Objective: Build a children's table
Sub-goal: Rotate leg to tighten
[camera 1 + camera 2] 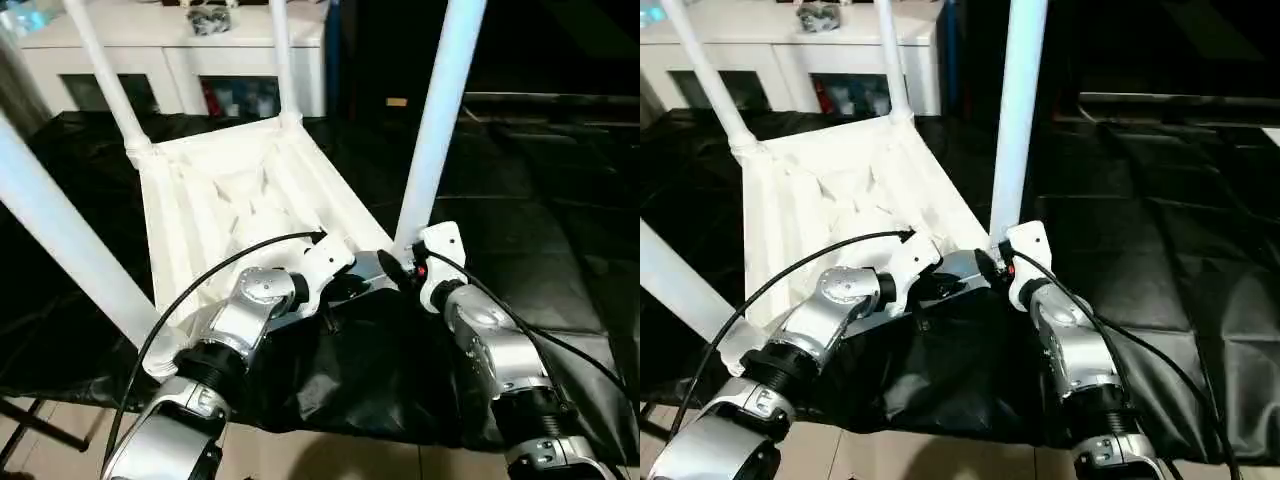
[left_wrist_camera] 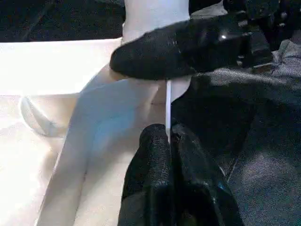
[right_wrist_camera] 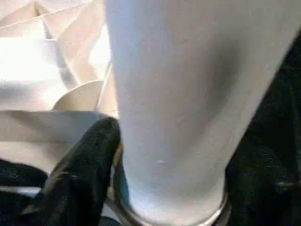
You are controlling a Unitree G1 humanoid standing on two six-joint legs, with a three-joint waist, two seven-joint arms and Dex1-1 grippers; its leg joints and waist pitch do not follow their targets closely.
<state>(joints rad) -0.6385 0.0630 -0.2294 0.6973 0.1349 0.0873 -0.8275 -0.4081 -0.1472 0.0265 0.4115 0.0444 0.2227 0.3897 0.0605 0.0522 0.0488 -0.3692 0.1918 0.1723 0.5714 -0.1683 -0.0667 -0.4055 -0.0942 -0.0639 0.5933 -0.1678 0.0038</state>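
Your left gripper [image 2: 170,155] is pinching the near rim of the table [image 1: 215,215], and your right gripper [image 3: 155,188] is straddling the base of the near right leg [image 1: 437,120]; tugging could tip it. The table is lying upside down on black sheeting [image 1: 520,210], legs pointing up.

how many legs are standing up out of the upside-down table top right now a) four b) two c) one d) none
a: four white legs rise from the corners of the overturned table top: far left, far right, near left, and the near right leg.
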